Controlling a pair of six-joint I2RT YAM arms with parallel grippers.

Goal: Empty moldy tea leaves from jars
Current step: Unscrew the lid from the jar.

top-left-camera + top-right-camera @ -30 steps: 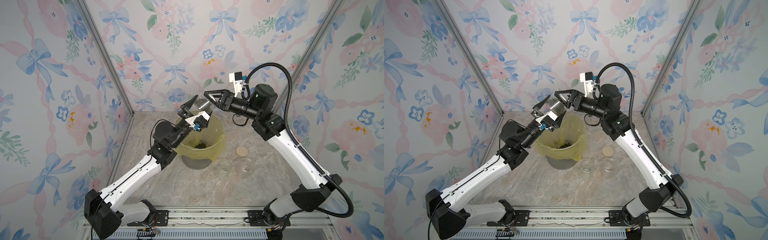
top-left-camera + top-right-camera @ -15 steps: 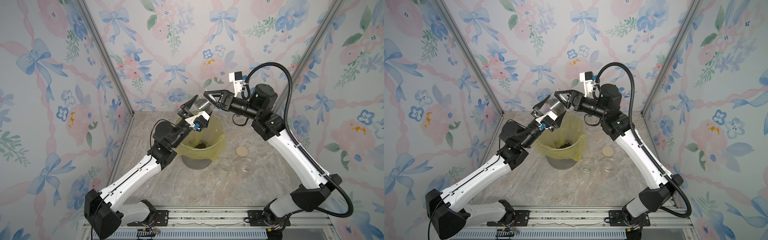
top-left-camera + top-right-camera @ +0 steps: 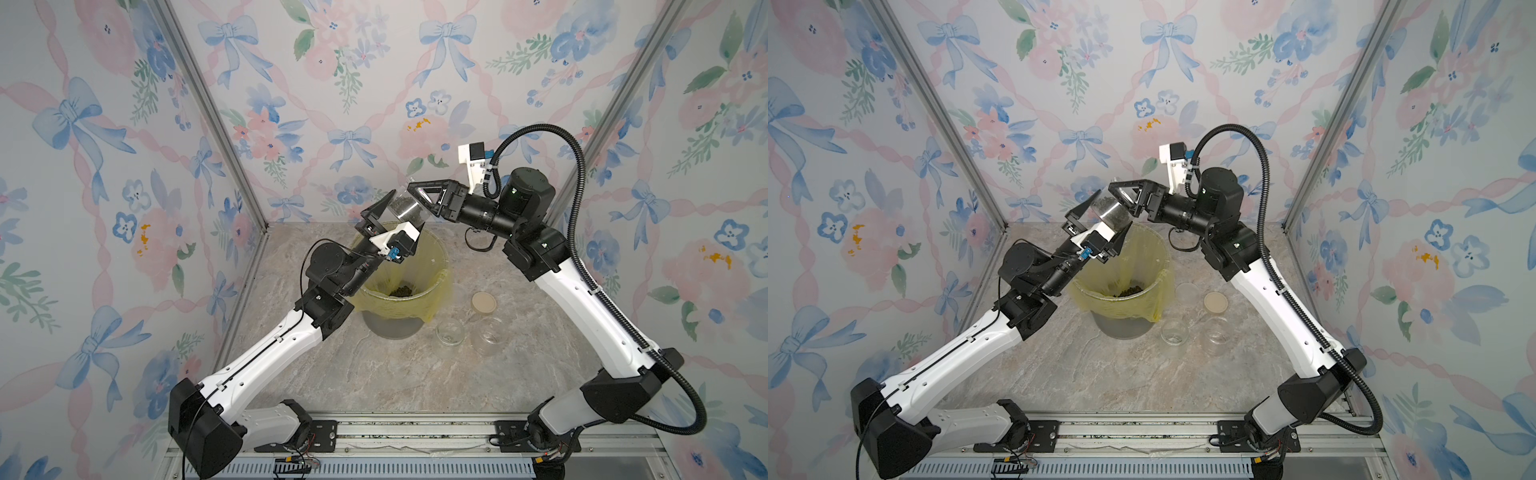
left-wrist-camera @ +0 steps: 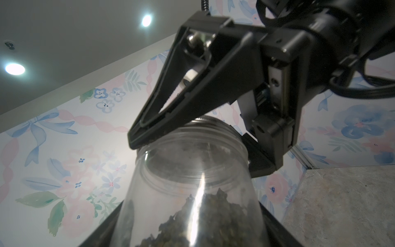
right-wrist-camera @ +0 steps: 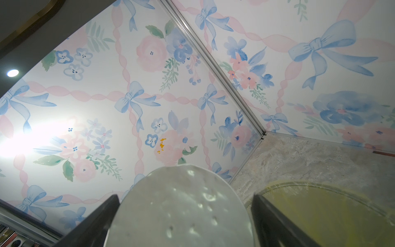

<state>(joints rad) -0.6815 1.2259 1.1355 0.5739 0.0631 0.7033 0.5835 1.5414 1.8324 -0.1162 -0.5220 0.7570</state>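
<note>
Where the marble table (image 3: 374, 382) carries the yellow-lined bin (image 3: 390, 328), you see both arms meet above its far rim. Your left gripper (image 3: 404, 215) is clenched on a tilted clear jar (image 4: 192, 192); your right gripper (image 3: 417, 199) is poised around that jar's lid (image 5: 181, 205) with jaws spread wide. Two empty jars (image 3: 450, 331) stand near the bin. Inside the held jar sit moldy tea leaves (image 4: 205, 216), and more leaves (image 3: 401, 291) lie in the bin's bottom.
</note>
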